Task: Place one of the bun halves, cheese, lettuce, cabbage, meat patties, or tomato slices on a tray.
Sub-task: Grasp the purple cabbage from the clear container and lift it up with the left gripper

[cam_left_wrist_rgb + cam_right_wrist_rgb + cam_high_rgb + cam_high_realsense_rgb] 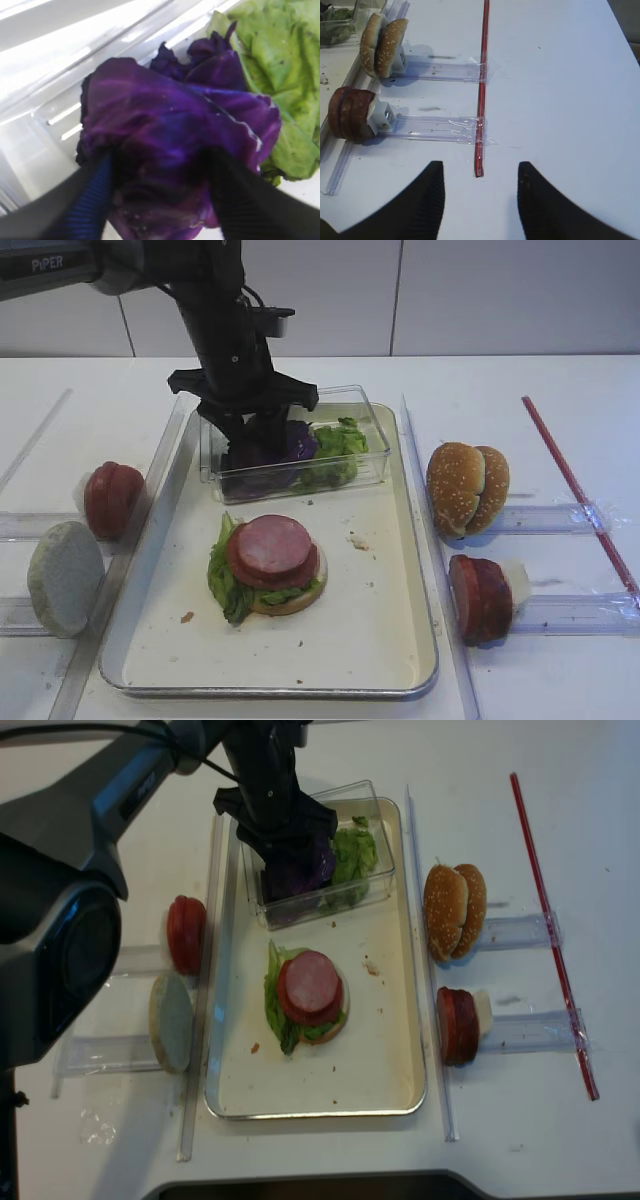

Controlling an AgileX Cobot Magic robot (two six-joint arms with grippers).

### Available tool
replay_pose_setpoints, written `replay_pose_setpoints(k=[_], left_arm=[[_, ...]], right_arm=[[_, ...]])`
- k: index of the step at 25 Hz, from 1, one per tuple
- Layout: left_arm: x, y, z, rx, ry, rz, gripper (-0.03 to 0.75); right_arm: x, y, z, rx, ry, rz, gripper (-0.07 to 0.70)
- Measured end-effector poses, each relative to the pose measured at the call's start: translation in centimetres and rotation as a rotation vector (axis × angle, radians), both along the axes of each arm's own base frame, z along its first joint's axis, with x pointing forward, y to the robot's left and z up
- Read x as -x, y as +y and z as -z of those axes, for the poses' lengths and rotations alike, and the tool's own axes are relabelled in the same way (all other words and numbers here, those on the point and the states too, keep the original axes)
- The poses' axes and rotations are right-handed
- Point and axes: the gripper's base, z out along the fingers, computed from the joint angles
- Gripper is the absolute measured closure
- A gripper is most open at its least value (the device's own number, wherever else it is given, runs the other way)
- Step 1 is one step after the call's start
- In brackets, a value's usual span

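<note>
The cabbage (268, 452) lies left of the lettuce (338, 445) in the box (372, 462) on the tray (400, 620).

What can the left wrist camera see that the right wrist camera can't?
Only the left wrist view shows the purple cabbage up close, bunched between the left gripper fingers. Only the right wrist view shows the bun halves, the red stick taped to the table, and the open right gripper. Both show green lettuce, though only a blurry corner appears in the right wrist view.
</note>
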Motion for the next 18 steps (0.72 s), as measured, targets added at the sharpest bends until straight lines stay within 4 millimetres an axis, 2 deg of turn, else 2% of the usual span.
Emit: replay_pose_setpoints(k=[2,6,12,18], left_arm=[[0.0,0.0,0.0,0.0,0.0,0.0,0.417],[0.0,0.0,0.0,0.002,0.0,0.0,0.515],[0.0,0.0,-0.2,0.006,-0.003,-0.002,0.545],[0.7,0.3,-3.1,0.033,-0.056,-0.016,0.549]], right_arm=[[0.0,0.0,0.0,0.0,0.0,0.0,0.274],[0.0,0.0,0.0,0.0,0.0,0.0,0.274],[0.0,0.0,0.0,0.0,0.0,0.0,0.274],[0.0,0.0,0.0,0.0,0.0,0.0,0.274]])
